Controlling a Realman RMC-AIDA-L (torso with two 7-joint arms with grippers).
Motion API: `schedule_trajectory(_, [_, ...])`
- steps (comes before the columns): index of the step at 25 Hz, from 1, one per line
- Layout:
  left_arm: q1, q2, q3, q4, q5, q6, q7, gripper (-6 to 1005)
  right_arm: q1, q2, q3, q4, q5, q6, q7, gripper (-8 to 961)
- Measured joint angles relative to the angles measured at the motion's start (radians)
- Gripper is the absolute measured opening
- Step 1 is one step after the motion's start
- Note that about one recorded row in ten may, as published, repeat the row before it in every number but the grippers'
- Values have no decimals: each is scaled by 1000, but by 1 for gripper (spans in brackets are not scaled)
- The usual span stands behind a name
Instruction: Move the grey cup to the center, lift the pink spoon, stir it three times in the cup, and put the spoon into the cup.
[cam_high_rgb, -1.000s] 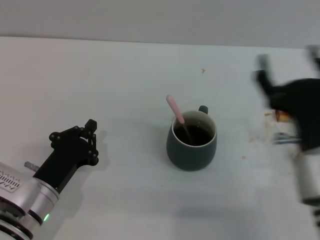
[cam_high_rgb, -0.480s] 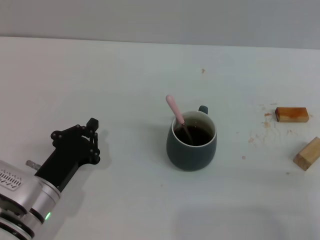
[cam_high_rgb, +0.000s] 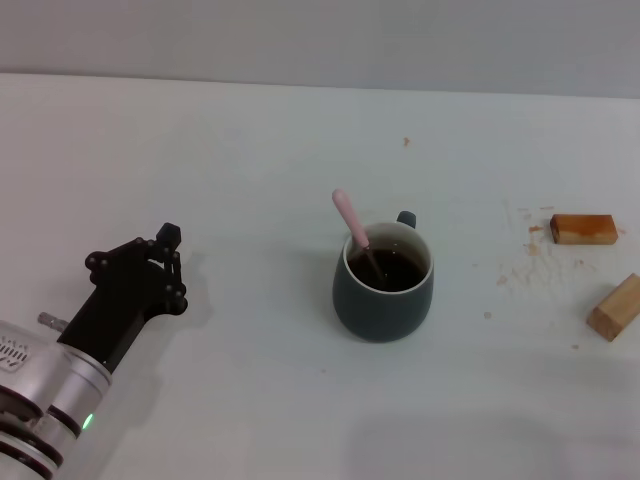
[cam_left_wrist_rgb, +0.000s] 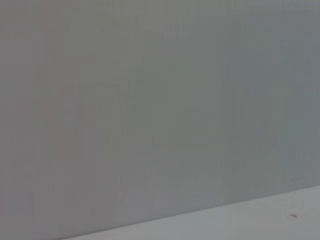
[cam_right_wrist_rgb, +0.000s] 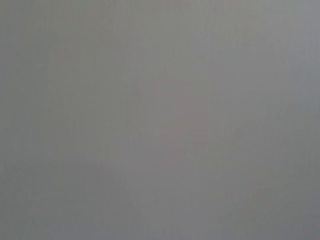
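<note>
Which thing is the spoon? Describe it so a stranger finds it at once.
Start at the white table and find the dark grey cup near its middle, holding brown liquid. The spoon stands in that cup, leaning toward the robot's left. Its slim pale pink handle sets it apart from the two tan wooden blocks far right.

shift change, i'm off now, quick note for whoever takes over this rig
Left claw: low over the table's left side, well away from the mug, holding nothing; shut.
Right claw: out of view.
Mug: mid-table, upright, dark liquid inside.
Pink spoon: standing in the mug, handle leaning over the rim.
Done: mug centred, spoon in the mug.
Left: nothing that shows; stirring cannot be checked from here.
Two wooden blocks lie at the right.
</note>
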Motion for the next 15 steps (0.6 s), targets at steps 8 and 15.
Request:
schedule_trajectory(8, [4,0,-9,-4,-2,17,0,-2,5,-2,-2,-1,1,2,1,795])
schedule_trajectory(15, [10,0,-25,-5,-2,27,0,-2,12,-2,-3,-2,1,5,1,795])
